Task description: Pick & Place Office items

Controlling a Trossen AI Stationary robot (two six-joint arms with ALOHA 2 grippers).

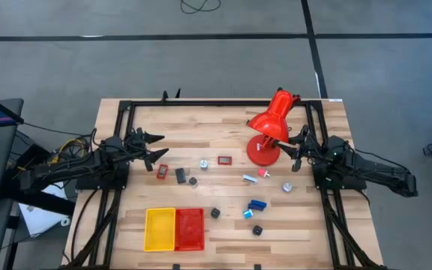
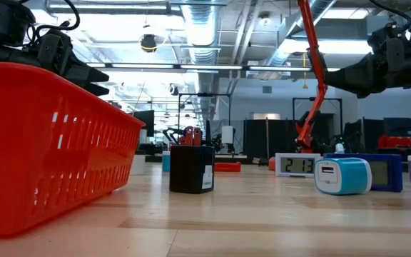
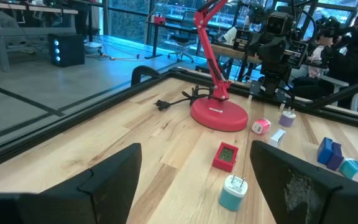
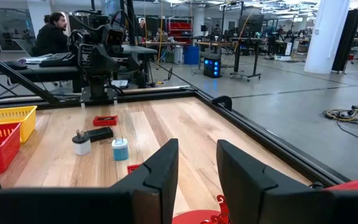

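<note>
The office items lie scattered on the wooden table between my arms: a red piece [image 1: 162, 172], a black block [image 1: 181, 175], a red clock [image 1: 224, 160], a pink piece [image 1: 262, 172], a blue block [image 1: 257, 204] and several more. My left gripper [image 1: 163, 146] hangs level above the table's left side, open and empty; in its wrist view [image 3: 194, 186] the red clock [image 3: 225, 155] and a cyan plug [image 3: 233, 191] lie ahead. My right gripper [image 1: 289, 150] hangs level at the right, beside the lamp's base, its fingers [image 4: 197, 168] a narrow gap apart with nothing between them.
A large red desk lamp [image 1: 268, 127] stands at the far right, its round base [image 1: 263, 154] just before my right gripper. A yellow tray [image 1: 160, 229] and a red tray [image 1: 189, 229] sit side by side at the near edge. People sit beyond the table.
</note>
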